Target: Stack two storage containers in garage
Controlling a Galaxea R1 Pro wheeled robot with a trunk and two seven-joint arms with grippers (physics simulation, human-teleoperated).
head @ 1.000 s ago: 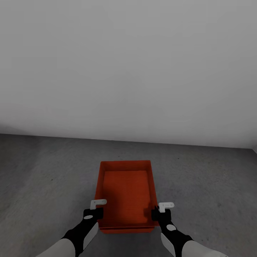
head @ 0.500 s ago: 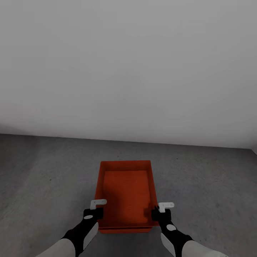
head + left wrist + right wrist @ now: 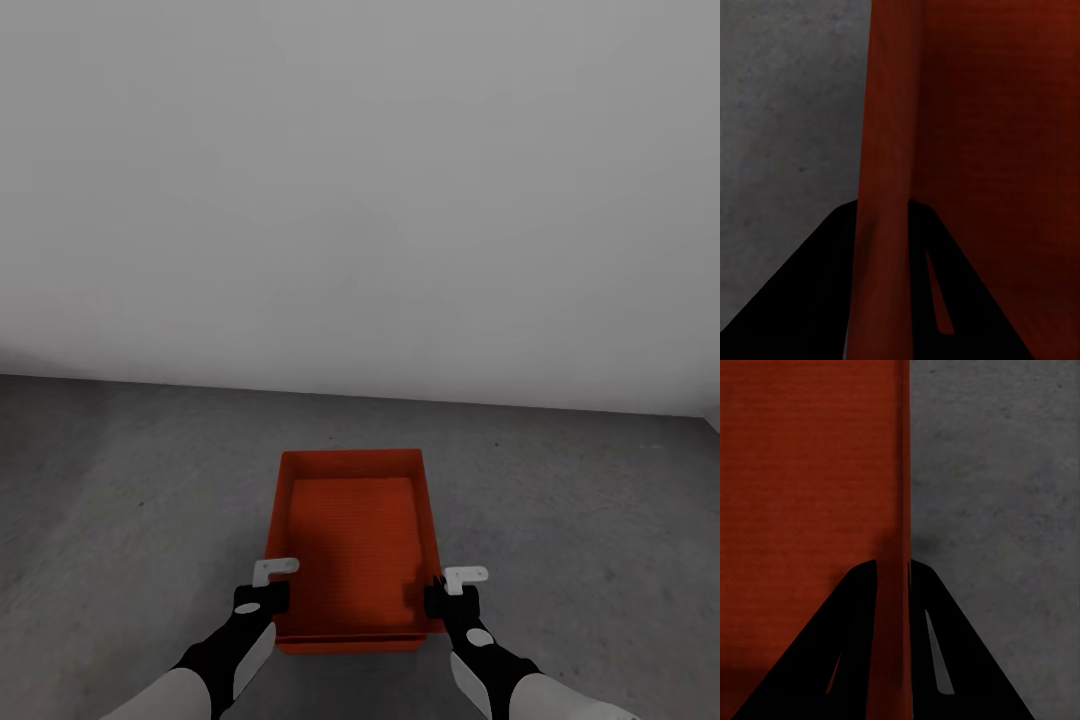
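Observation:
One orange-red storage container [image 3: 350, 540] lies lengthwise in front of me over the dark grey concrete floor [image 3: 140, 500] of the garage. My left gripper [image 3: 268, 592] is shut on its left wall near the front corner. My right gripper [image 3: 446, 596] is shut on its right wall opposite. In the left wrist view the container wall [image 3: 881, 150] runs between the dark fingers [image 3: 817, 285]. The right wrist view likewise has the thin wall [image 3: 902, 472] pinched between the fingers [image 3: 847, 637]. I cannot tell whether the container touches the floor.
A plain pale grey wall [image 3: 360, 200] stands a short way beyond the container. Rough concrete floor [image 3: 997, 495] spreads to both sides of it.

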